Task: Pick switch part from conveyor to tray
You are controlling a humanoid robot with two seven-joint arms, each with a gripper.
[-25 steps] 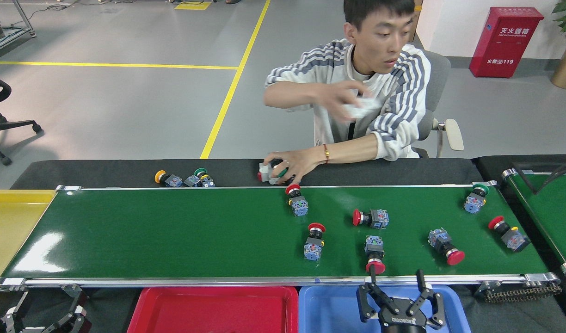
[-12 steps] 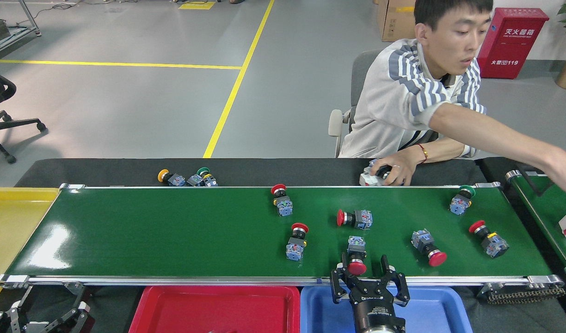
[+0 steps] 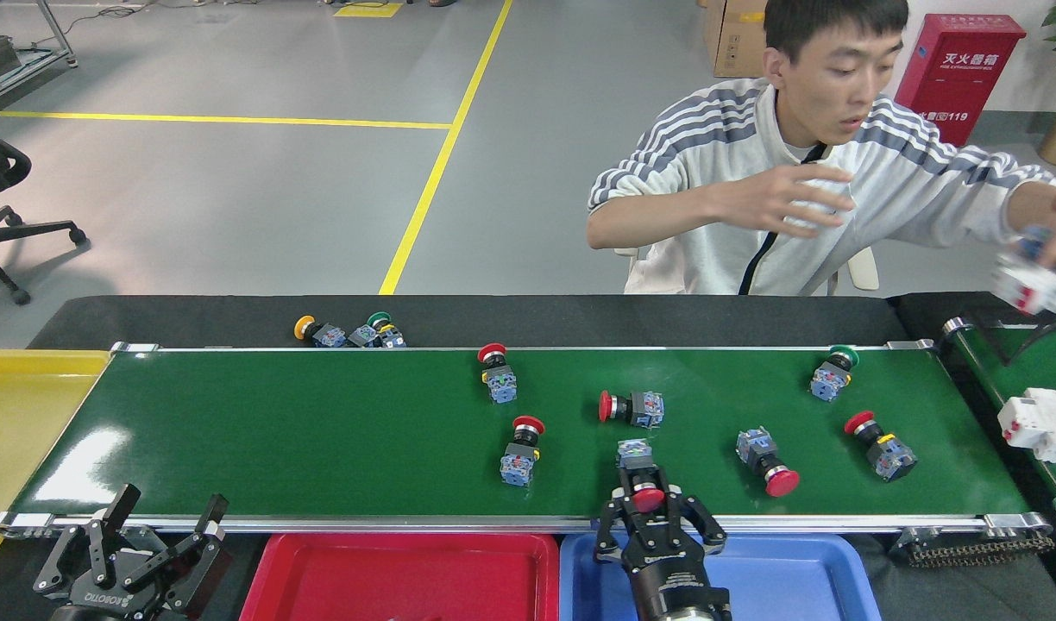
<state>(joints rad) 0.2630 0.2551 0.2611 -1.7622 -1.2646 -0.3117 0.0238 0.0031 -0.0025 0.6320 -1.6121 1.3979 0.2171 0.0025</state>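
The right gripper point(image 3: 650, 498), black with curved fingers, reaches up over the near silver rail of the long, glossy green conveyor belt point(image 3: 321, 431). Between its fingertips sits the red mushroom cap of a push-button switch part with a blue-grey contact block point(image 3: 638, 474); the block end points away from the jaws, up the belt, and the cap end lies right in the jaw gap. The jaws stand closed in around the cap, though whether the pads actually press on it cannot be told.

Directly below the right gripper, under its wrist, lies the blue plastic tray point(image 3: 804, 578), and just left of that the red plastic tray point(image 3: 407, 573).

Beyond the jaws, further up the belt, a second red-capped switch point(image 3: 630, 407) lies on its side. To the left of the jaws lie two more red-capped switches, one near point(image 3: 520, 450) and one farther point(image 3: 497, 374). To the right lie another red-capped one point(image 3: 764, 461), then one more point(image 3: 880, 447), and a green-capped switch point(image 3: 831, 373) near the far rail.

The left gripper point(image 3: 161, 517) hovers well to the left, below the near rail, its fingers spread apart and empty.

A person in a grey striped jacket point(image 3: 752, 172) sits across the belt.
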